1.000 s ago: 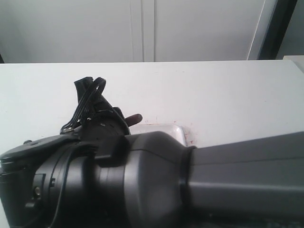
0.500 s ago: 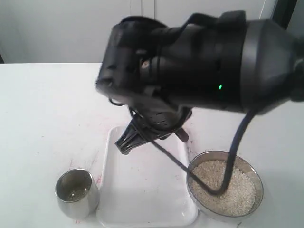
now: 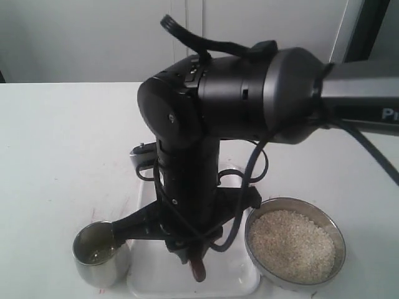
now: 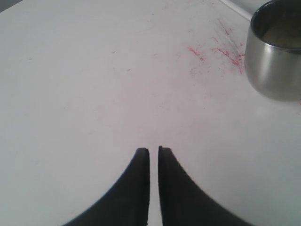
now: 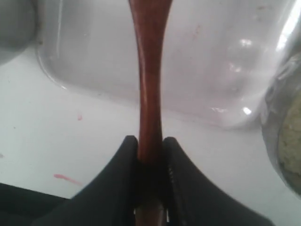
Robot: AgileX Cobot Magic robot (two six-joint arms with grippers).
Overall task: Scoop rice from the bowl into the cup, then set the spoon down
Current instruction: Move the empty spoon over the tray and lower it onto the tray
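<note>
Now right end effector (image 5: pixel 150 141) grips spoon (image 5: pixel 149 70) above red-flecked white table (image 4: pixel 94 70); left end effector (image 4: pixel 154 150) closed.

flat white tray (image 3: pixel 240 281) mostly behind the big black right arm (image 3: pixel 230 93), dark reddish-brown wooden spoon (image 5: pixel 149 84) cropped before its scoop end, shiny steel cup (image 4: pixel 275 61) clipped at the edge, grey metal bowl (image 5: pixel 288 141) just a blurry sliver

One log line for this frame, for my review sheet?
right hand: shut on spoon, above tray | left hand: shut, empty, near cup | rice: in bowl
</note>
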